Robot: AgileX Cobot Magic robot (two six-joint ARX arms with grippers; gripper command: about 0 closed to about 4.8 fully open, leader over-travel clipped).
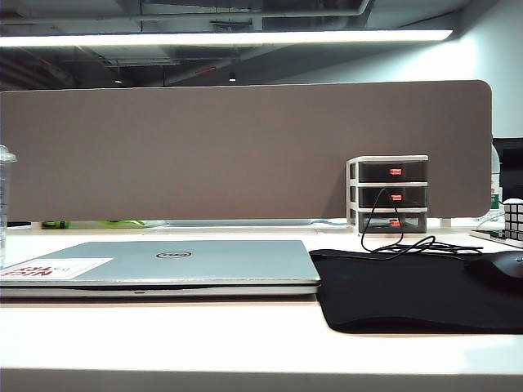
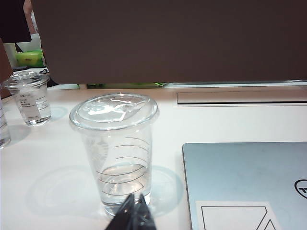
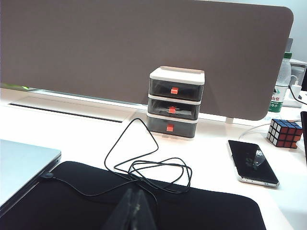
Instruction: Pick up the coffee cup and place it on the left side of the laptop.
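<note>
three clear cups (image 2: 114, 148), one laptop (image 1: 163, 265), one drawer unit (image 3: 175, 102)

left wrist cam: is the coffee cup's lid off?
No. The clear lid sits on the coffee cup, which stands upright beside the laptop.

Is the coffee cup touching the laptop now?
Apart. In the left wrist view, a strip of bare white table lies between the coffee cup and the edge of the laptop.

The exterior view looks low and level across the surface (image 1: 245, 343) toward the partition (image 1: 245, 147). Left wrist view sits close behind the cup (image 2: 115, 153); right wrist view overlooks the mouse pad (image 3: 144, 206). All share the laptop (image 1: 163, 265).
</note>
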